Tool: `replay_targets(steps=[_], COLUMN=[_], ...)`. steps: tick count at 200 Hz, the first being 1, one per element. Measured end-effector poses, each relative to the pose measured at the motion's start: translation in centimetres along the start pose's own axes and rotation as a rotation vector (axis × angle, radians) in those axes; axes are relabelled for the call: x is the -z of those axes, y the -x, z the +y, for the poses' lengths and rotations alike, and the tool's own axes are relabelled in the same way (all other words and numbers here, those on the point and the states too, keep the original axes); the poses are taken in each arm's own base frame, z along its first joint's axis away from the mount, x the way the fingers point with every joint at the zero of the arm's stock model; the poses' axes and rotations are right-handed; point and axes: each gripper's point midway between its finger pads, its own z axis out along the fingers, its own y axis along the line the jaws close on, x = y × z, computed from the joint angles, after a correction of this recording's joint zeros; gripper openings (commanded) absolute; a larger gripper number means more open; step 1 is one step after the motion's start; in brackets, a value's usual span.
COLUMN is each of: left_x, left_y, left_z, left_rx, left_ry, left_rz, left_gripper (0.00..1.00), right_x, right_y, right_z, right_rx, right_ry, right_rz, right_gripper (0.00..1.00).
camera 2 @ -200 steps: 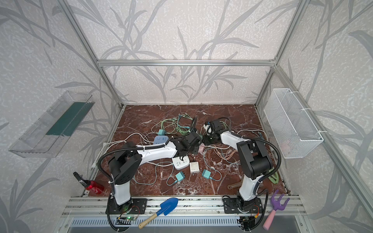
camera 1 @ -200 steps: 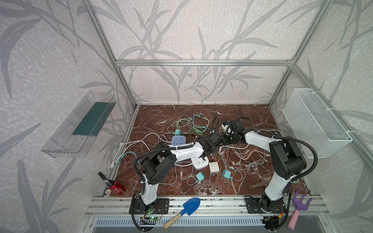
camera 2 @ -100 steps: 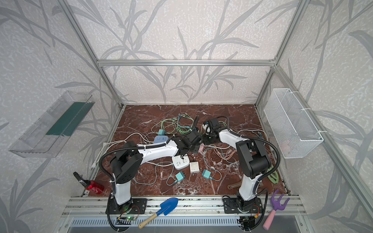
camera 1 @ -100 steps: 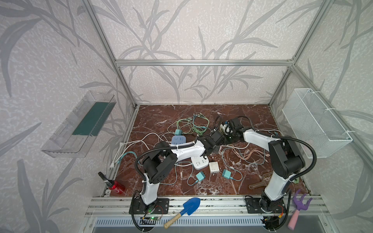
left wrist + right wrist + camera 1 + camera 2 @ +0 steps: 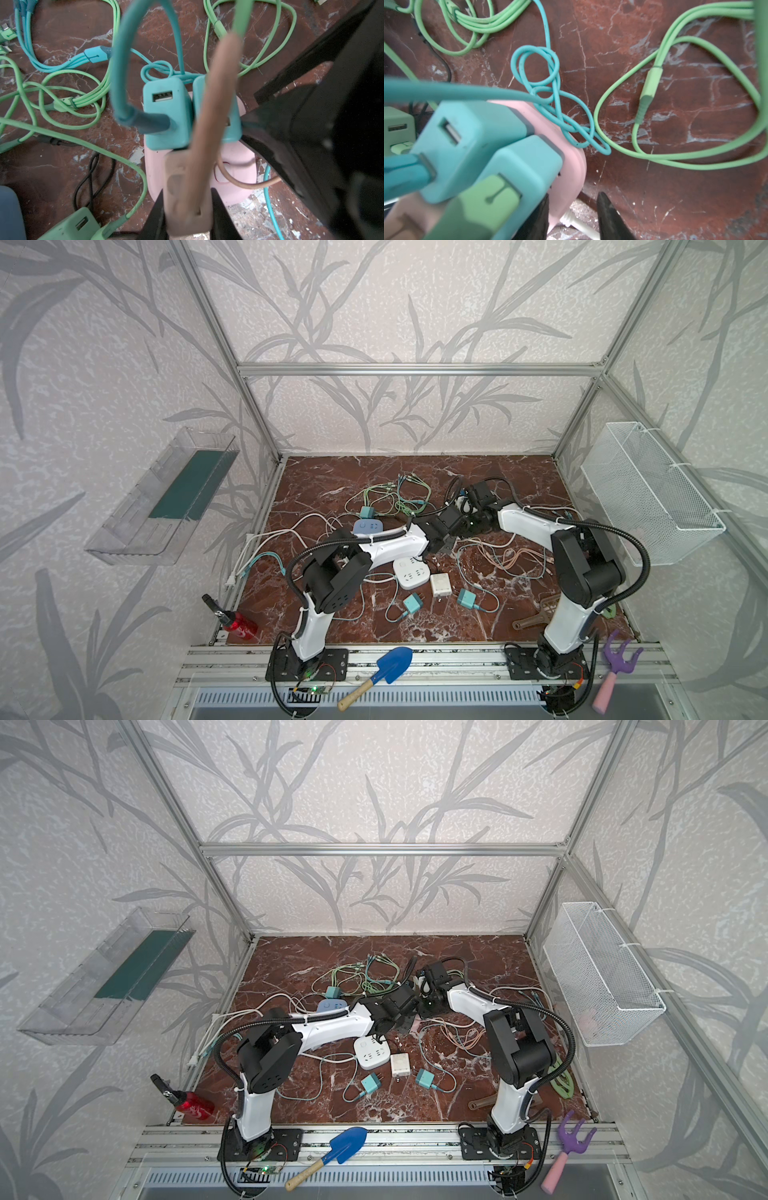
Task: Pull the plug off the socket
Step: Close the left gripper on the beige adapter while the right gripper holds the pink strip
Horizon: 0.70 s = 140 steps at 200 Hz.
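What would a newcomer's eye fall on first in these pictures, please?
Probably the tangle of green and teal cables sprawled over the red marble table. Mid-table, a pink socket block carries two teal chargers, and the left tool clamps a beige plug right beside them.

The plug (image 5: 187,197) is blurred, its end cut off; chargers (image 5: 471,145) hide much of the socket (image 5: 569,166); both top views show neither clearly.
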Motion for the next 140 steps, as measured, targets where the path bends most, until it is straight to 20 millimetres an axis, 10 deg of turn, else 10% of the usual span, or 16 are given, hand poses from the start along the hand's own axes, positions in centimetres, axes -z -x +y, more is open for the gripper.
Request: replay_targets(steps=[140], left_x=[0.08], left_y=[0.11], left_z=[0.87], left_rx=[0.141], left_ry=[-0.104], left_rz=[-0.029], left_gripper=[0.2], right_x=[-0.05], right_y=[0.0], right_z=[0.3], right_rx=[0.025], right_ry=[-0.014], right_rz=[0.028], right_gripper=[0.39])
